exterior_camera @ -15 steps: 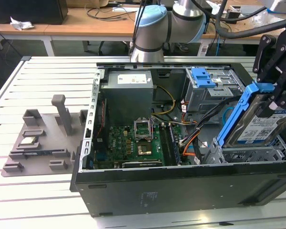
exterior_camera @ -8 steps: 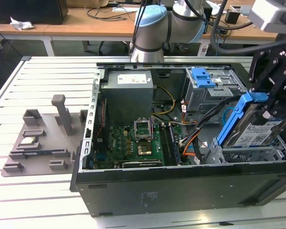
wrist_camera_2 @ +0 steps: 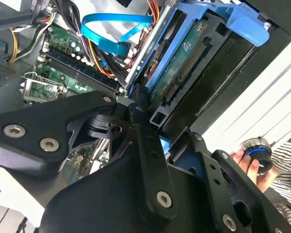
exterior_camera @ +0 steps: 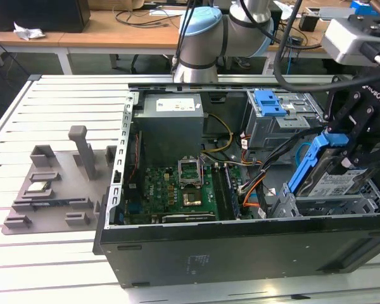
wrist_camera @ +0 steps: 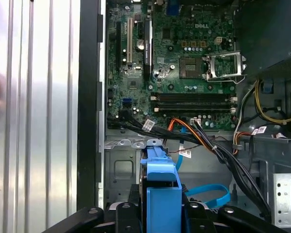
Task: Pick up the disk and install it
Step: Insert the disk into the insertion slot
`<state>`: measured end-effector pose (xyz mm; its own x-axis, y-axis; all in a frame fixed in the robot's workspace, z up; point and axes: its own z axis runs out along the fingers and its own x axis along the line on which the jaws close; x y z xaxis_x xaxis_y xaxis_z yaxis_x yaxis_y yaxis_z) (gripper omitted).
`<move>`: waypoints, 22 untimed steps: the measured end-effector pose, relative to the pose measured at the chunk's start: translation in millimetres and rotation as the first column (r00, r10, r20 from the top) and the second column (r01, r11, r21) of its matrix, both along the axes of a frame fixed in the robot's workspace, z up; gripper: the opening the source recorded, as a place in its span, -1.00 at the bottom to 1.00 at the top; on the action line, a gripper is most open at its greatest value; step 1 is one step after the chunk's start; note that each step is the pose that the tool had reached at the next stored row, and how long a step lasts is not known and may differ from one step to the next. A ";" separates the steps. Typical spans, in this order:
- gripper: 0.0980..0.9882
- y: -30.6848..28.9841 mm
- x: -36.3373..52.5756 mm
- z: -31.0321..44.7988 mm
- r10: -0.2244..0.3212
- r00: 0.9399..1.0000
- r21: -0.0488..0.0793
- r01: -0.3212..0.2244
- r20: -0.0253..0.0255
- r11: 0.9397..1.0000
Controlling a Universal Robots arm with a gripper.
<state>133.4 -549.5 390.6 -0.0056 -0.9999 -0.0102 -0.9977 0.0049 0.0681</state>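
Blue-framed disk [exterior_camera: 329, 166] is clamped between the fingers of the gripper [exterior_camera: 349, 142]; it hangs tilted, lower edge down, over the metal drive cage [exterior_camera: 332, 204] at the front corner of the open computer case [exterior_camera: 240, 244], on the exterior view's right. Disk not yet seated, judging by how high its frame stands above the cage.

Risks, as I read them:
- Tilt. If the disk meets the cage rails at this angle, the plastic frame could jam or ride over one rail.
- Cables. A black and orange cable bundle [wrist_camera: 203, 138] and a flat blue ribbon cable [wrist_camera_2: 114, 26] lie just beside the cage; either could get trapped under the disk.
- Grip. The hold looks to be on the plastic frame near its top; a snag below could twist the disk in the fingers.

Pose: arm [exterior_camera: 206, 38] reaches from behind the case, across it, with the wrist turned down over the cage. In the first wrist view the disk's frame [wrist_camera: 162, 194] sits centred between the black fingers [wrist_camera: 87, 216], over the drive cage. A person's hand [wrist_camera_2: 254, 165] holding a round knob is outside the case.
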 end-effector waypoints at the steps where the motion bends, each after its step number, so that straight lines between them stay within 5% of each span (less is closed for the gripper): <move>1: -0.39 0.0 0.0 -1.6 0.000 1.000 0.000 0.000 0.000 1.000; 15: -0.22 0.0 0.0 -3.1 0.000 1.000 0.000 0.000 0.000 1.000; 21: -0.95 0.0 0.0 -3.6 0.000 1.000 0.000 0.000 0.000 1.000; 22: -0.95 0.0 0.0 -3.7 0.000 1.000 0.000 0.000 0.000 1.000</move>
